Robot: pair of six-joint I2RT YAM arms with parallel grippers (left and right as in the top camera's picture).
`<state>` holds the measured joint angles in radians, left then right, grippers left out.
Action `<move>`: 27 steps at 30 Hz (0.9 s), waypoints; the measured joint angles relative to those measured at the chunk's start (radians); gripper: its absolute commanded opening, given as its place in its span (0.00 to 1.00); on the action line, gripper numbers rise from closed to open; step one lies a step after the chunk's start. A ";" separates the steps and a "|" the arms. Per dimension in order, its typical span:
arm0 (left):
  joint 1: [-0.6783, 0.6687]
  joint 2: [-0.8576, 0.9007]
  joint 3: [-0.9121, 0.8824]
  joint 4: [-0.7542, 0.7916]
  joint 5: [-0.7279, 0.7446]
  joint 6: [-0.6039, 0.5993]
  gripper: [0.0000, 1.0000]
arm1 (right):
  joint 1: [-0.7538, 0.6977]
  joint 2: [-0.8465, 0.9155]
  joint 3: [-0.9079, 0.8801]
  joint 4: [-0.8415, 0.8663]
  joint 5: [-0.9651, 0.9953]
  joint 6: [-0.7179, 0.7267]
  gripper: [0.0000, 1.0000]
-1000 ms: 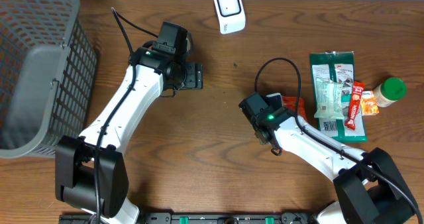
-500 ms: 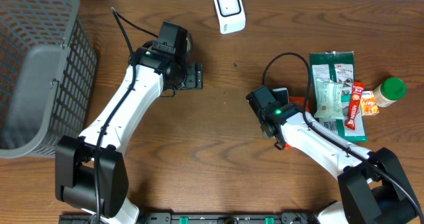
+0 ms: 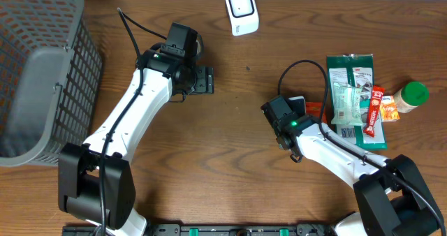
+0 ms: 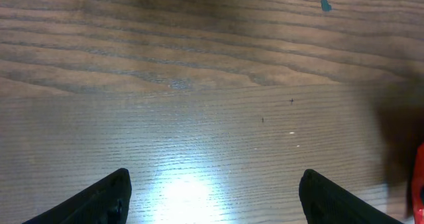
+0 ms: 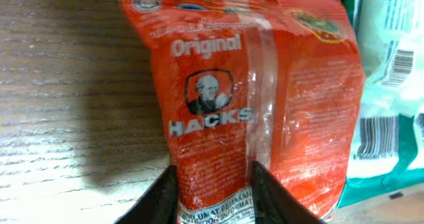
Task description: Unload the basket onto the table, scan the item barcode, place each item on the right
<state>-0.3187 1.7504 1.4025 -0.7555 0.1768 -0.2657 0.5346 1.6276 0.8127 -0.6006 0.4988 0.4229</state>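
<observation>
Starting at nine o'clock on the overhead: grey mesh basket (image 3: 42, 75), hard against the edge of the wooden table (image 3: 230, 166). Moving on to about eleven o'clock of centre: left gripper (image 3: 202, 80), aimed towards three o'clock, jaws spread wide, gripping nothing. Confirmed from its own wrist camera: left gripper (image 4: 215, 204) with black fingertips (image 4: 99, 201) far apart and only bare wood grain between them.

Up at twelve o'clock, near the far edge: white scanner (image 3: 242, 11), well apart from both arms.

Across to three o'clock of centre: right gripper (image 3: 302, 107), nose down at the near end of the red Hacks bag (image 3: 316, 108), just beside the goods. Close up from the right wrist: red Hacks bag (image 5: 258, 98) lying flat on the wood, its bottom seam sitting inside the right gripper (image 5: 215, 197), fingers (image 5: 159, 197) partway apart and touching the foil. Pinching it or merely straddling it? Cannot tell from here.

Further towards three o'clock: green packet (image 3: 353, 96) touching the bag's far side, red stick sachet (image 3: 375, 110) lying across it, and a small bottle with a green cap (image 3: 411, 96) at the very end.
</observation>
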 measured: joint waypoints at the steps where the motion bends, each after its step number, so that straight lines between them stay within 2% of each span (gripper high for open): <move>1: 0.000 0.000 0.000 0.000 0.000 0.000 0.81 | 0.000 0.000 -0.002 0.004 0.001 0.000 0.39; 6: 0.000 0.000 0.000 0.000 0.000 0.000 0.81 | 0.000 0.000 -0.015 0.022 0.005 -0.002 0.35; 7: 0.000 0.000 0.000 0.000 0.000 0.000 0.81 | 0.000 0.000 -0.017 0.024 0.006 -0.002 0.31; 8: 0.000 0.000 0.000 0.000 0.000 0.000 0.81 | 0.000 0.000 -0.020 0.027 0.008 -0.004 0.24; 10: 0.000 0.000 0.000 0.000 0.000 0.000 0.81 | 0.000 0.000 -0.024 0.032 0.011 -0.009 0.01; 14: 0.000 0.000 0.000 0.000 0.000 0.000 0.81 | 0.000 0.000 -0.024 0.031 0.014 -0.015 0.01; 18: 0.000 0.000 0.000 0.000 0.000 0.000 0.81 | 0.000 -0.021 0.005 -0.049 -0.016 -0.032 0.01; 25: 0.000 0.000 0.000 0.000 0.000 0.000 0.81 | -0.077 -0.172 0.139 -0.087 -0.217 -0.123 0.01; 26: 0.000 0.000 0.000 0.000 0.000 0.000 0.81 | -0.101 -0.200 0.150 -0.087 -0.252 -0.136 0.02; 27: 0.000 0.000 0.000 0.000 0.000 0.000 0.81 | -0.129 -0.227 0.156 -0.090 -0.281 -0.146 0.11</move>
<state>-0.3187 1.7504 1.4025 -0.7555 0.1764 -0.2657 0.4057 1.4002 0.9691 -0.6903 0.2176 0.2764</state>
